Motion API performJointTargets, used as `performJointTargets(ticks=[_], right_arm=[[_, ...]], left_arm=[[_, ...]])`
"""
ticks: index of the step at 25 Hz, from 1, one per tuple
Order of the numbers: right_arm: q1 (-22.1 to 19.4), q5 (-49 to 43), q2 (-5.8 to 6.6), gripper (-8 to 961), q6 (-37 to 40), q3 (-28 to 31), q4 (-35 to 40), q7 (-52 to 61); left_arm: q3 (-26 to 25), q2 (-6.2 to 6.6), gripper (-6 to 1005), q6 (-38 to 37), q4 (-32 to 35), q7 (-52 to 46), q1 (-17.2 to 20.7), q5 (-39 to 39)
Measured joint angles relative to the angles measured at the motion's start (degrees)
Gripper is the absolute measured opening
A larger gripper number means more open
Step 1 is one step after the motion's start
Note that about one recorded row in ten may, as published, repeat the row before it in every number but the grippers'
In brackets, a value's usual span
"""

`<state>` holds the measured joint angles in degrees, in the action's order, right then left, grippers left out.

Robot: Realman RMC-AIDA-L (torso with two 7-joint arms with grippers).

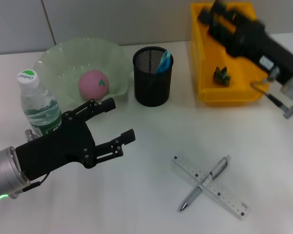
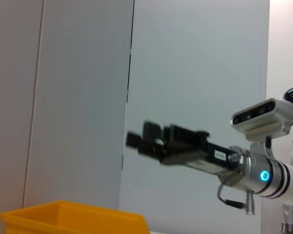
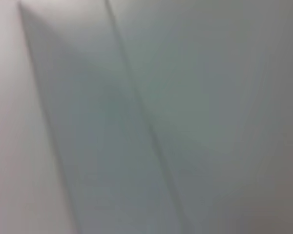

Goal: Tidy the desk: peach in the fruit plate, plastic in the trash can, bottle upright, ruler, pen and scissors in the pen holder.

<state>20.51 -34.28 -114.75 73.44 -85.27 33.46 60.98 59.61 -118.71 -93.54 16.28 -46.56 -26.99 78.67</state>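
Note:
A pink peach (image 1: 93,83) lies in the pale green fruit plate (image 1: 52,54). Beside the plate a capped water bottle (image 1: 37,103) stands upright. The black mesh pen holder (image 1: 153,76) has blue scissors (image 1: 164,60) in it. A clear ruler (image 1: 219,191) and a silver pen (image 1: 206,182) lie crossed on the table. Crumpled dark plastic (image 1: 221,75) sits in the yellow trash can (image 1: 229,95). My left gripper (image 1: 122,119) hovers open and empty right of the bottle. High over the trash can is my right gripper (image 1: 212,12), which the left wrist view shows far off (image 2: 136,139).
The white table runs to a grey wall at the back. The yellow trash can's rim (image 2: 73,214) shows low in the left wrist view. The right wrist view shows only blank wall.

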Motion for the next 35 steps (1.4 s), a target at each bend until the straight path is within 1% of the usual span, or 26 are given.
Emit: performJointTargets(ticks=[1, 2, 3, 6, 7, 8, 12, 13, 17, 19, 21, 22, 23, 26, 27, 33, 35], right_arm=[[0.0, -5.85, 0.38, 587, 0.98, 3.27, 0.17, 4.54], [0.3, -15.94, 1.1, 589, 3.23, 8.75, 0.23, 11.39], [0.3, -15.94, 1.1, 591, 3.23, 8.75, 0.23, 11.39], [0.96, -27.41, 2.01, 597, 6.44, 14.69, 0.58, 16.6], [1.14, -34.17, 2.44, 599, 8.18, 17.18, 1.4, 17.93], [1.14, -34.17, 2.44, 601, 8.18, 17.18, 1.4, 17.93], [1.18, -48.16, 2.87, 609, 10.57, 21.61, 2.64, 18.86], [1.18, -48.16, 2.87, 611, 10.57, 21.61, 2.64, 18.86], [1.54, -53.24, 2.93, 619, 11.01, 22.48, 3.51, 18.78], [1.62, -53.81, 2.86, 623, 10.82, 22.5, 4.18, 19.39], [1.9, -55.46, 2.69, 627, 10.22, 22.54, 6.28, 22.16], [2.73, -59.22, 2.66, 629, 9.82, 22.62, 8.46, 26.54], [2.73, -59.22, 2.66, 660, 9.82, 22.62, 8.46, 26.54], [4.85, -65.26, 2.86, 755, 9.77, 22.7, 9.54, 31.0], [5.99, -68.64, 2.84, 786, 9.9, 22.71, 9.74, 32.61], [6.59, -70.99, 2.31, 787, 9.87, 22.39, 11.67, 34.05], [7.02, -71.64, 2.26, 787, 10.28, 22.21, 12.81, 36.36]], left_arm=[[0.06, -0.01, 843, -0.04, 0.11, -0.12, 0.0, 0.02], [0.12, -0.01, 843, -0.06, 0.12, -0.31, 0.0, 0.02], [0.28, -0.01, 843, -0.06, 0.13, -0.7, -0.03, 0.02], [0.54, 0.02, 843, 0.16, 0.15, -1.38, -0.01, 0.02], [0.57, 0.08, 843, 0.38, 0.15, -1.6, 0.18, 0.02], [0.57, 0.08, 843, 0.38, 0.15, -1.6, 0.18, 0.02], [0.61, 0.2, 843, 1.26, 0.15, -3.68, 0.28, 0.02], [0.61, 0.2, 843, 1.26, 0.15, -3.68, 0.28, 0.02], [0.87, 0.23, 843, 2.18, 0.69, -5.66, -0.11, 0.03], [1.02, 0.23, 843, 2.46, 0.81, -5.76, -0.13, 0.05], [1.69, 0.24, 843, 3.39, 1.22, -5.93, -0.15, 0.07], [2.12, 0.24, 843, 3.72, 1.52, -6.08, -0.14, 0.08], [2.83, 0.24, 843, 4.12, 2.05, -6.49, -0.04, 0.09], [4.13, 0.26, 843, 4.32, 2.87, -7.73, 0.25, 0.09], [4.7, 0.39, 843, 4.33, 3.42, -8.6, 0.39, 0.09], [6.25, 0.84, 843, 4.34, 6.29, -10.91, 1.5, 0.58], [6.51, 0.93, 843, 4.34, 8.82, -12.74, 2.24, 3.07]])
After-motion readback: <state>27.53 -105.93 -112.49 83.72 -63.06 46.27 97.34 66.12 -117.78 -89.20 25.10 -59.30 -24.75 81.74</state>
